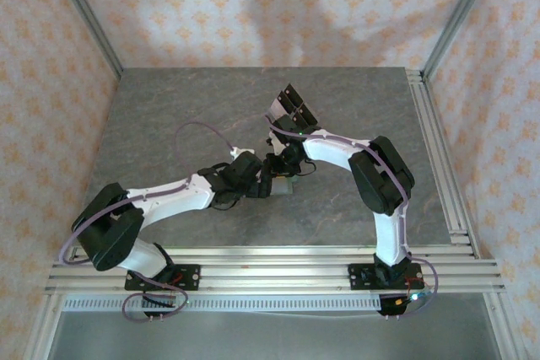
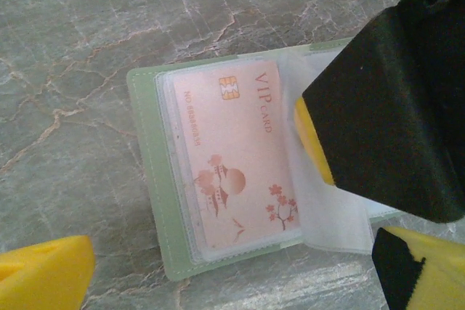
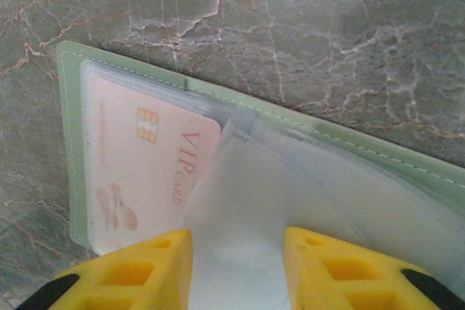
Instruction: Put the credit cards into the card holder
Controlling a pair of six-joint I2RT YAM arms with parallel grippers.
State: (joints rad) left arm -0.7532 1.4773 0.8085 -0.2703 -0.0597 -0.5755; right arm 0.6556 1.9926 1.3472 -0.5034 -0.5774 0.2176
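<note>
The right jaws stand apart. Their yellow fingers [image 3: 149,270] sit on either side of a loose clear sleeve [image 3: 290,186] that rises up between them. Whether the pads press on the plastic cannot be told from the right wrist view. In the left wrist view, one yellow pad of that same black head lies against the clear sleeve just beside the card's edge.

The left jaws are also apart and grip nothing. Their yellow fingers [image 2: 43,277] show at the two bottom corners of that view, with the near edge of the card holder [image 2: 149,179] lying between them.

The sage-green card holder lies open and flat on the bench [image 1: 169,124]. A pale pink card [image 2: 232,157], printed with a gold chip, "VIP CARD" and small flowers, sits under a clear pocket on one leaf. Green stitched border shows around three of its sides. The other leaf is mostly hidden by the right arm's head and the raised sleeve.

From above, both arms reach in to the middle of the grey marbled bench, and their heads meet over the card holder, of which a green sliver shows. A clear stand [image 1: 291,107] with black rectangles sits farther back on the bench, near the right arm's forearm and apart from the card holder.
</note>
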